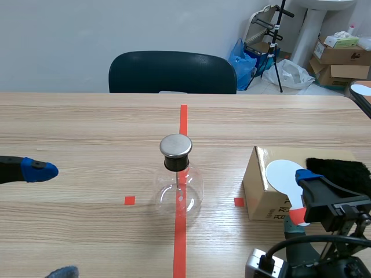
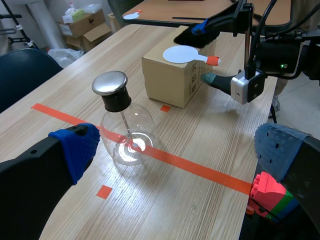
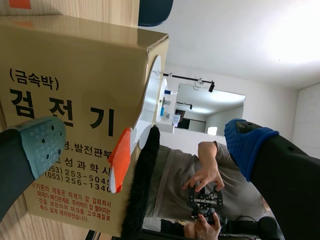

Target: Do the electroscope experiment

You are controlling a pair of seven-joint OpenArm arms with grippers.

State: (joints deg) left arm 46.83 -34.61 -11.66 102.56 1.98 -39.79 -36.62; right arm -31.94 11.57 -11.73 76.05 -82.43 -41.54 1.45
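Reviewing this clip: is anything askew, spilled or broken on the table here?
Nothing is spilled or broken. The electroscope flask stands upright and intact. The only oddity is that the white paddle lying on the cardboard box has its orange handle poking past the box's edge.

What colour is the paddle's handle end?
The white round paddle has an orange-red handle end; left wrist view.

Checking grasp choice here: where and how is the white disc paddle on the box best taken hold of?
Probably by its orange-red handle, coming from the robot's side with the right tool. The white disc paddle lies flat on the cardboard box, so the disc offers no edge to pinch, while the handle juts past the box's near edge, free on both faces.
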